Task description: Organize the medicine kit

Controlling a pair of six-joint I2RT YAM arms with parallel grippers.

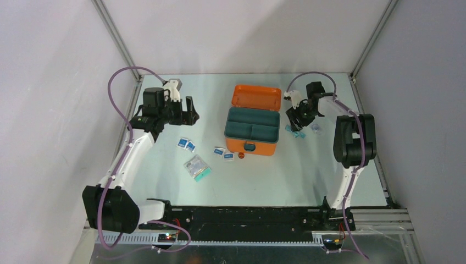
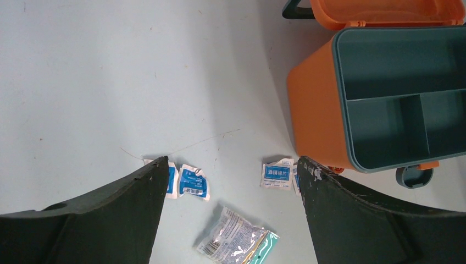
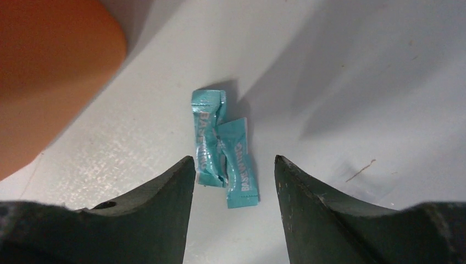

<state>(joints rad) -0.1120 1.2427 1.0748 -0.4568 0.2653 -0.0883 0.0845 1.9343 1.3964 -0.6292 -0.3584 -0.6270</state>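
The two teal sachets (image 3: 225, 157) under the right wrist camera carry pale lettering along their length; it reads roughly "BASAMING", though the print is creased and cannot be confirmed letter for letter. The blue-and-white packets (image 2: 277, 174) seen from the left wrist carry a line of Chinese characters on a blue band, too small to read. The clear pouch with a teal edge (image 2: 238, 242) shows fine print that is illegible.

The medicine kit (image 1: 252, 121) sits at the middle of the table (image 1: 308, 170), toward the far side, its orange lid open and laid back. A dark teal compartment tray (image 2: 404, 104) fills its top, with one long section and two smaller ones.

The right gripper (image 1: 297, 122) is low over the table just right of the kit. Its fingers (image 3: 156, 214) stand partly apart, one on each side of the teal sachets, which lie overlapping between the tips. Whether the pads press the sachets cannot be told; they appear to rest on the table.

The left gripper (image 1: 184, 114) is to the left of the kit, above the table. Its jaws are spread wide and hold nothing. Two blue-and-white packets (image 2: 187, 181) lie by its left finger, the other packets beside its right finger, and the clear pouch nearer.
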